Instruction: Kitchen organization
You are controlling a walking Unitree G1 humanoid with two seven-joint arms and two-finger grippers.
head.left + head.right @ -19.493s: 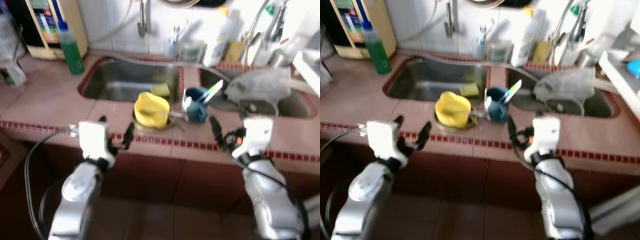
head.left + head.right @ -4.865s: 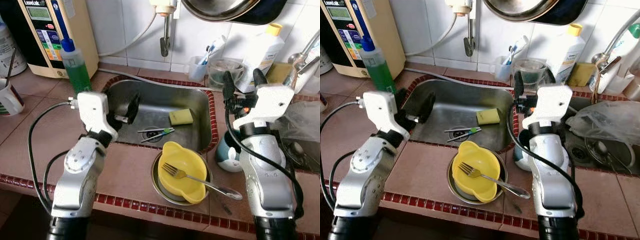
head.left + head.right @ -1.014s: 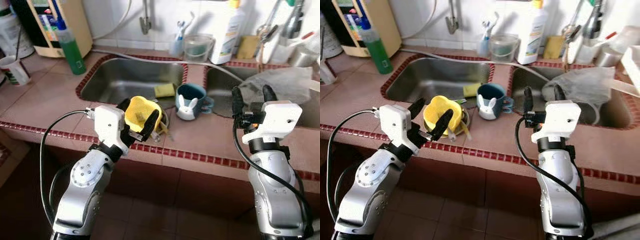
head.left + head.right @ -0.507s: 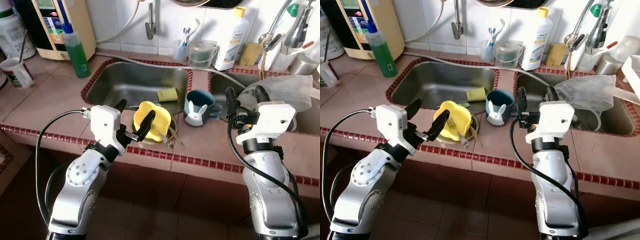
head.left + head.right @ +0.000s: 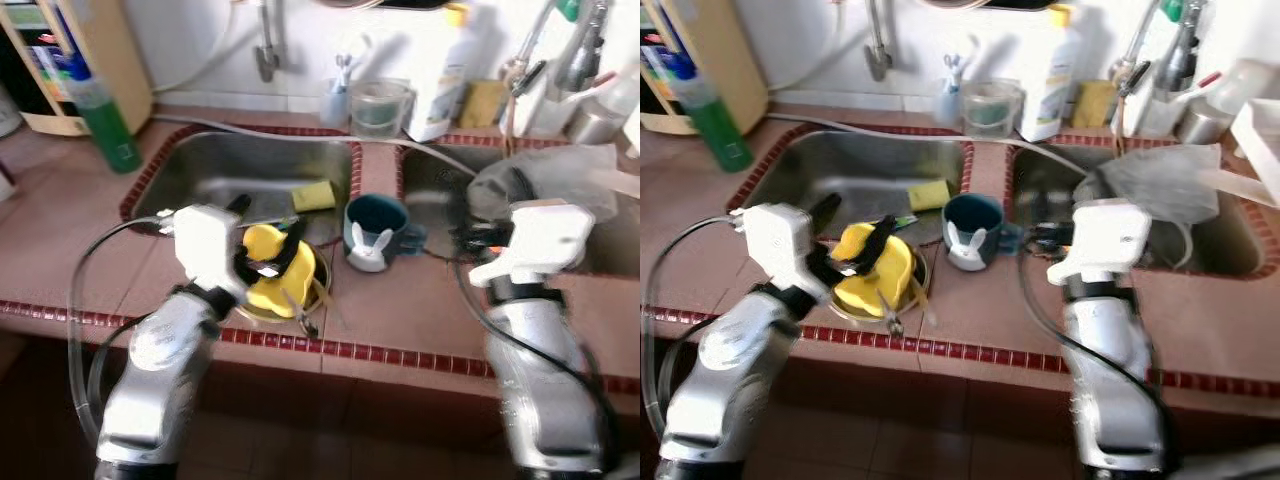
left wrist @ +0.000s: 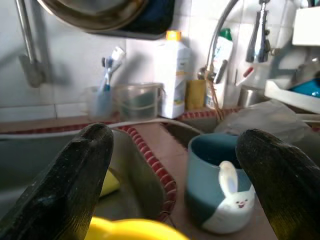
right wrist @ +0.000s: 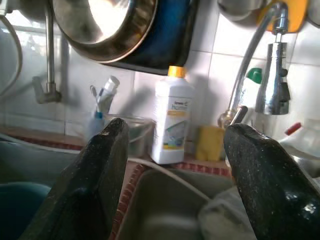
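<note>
Left eye view: left gripper [image 5: 264, 250] spreads wide over the yellow bowl [image 5: 268, 285], just left of the bunny mug [image 5: 374, 233]. Closing carelessly could tip the bowl. Right gripper [image 7: 175, 200], right of the mug, gapes empty.

Blue mug [image 5: 373, 232] stands just beside yellow bowl [image 5: 268, 272].

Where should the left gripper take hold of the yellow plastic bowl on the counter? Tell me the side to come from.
Grip the yellow plastic bowl's near rim, coming from the counter's front edge. It sits tilted in a round metal dish, so that thin wall stands exposed. The left gripper, open, hovers right there.
</note>
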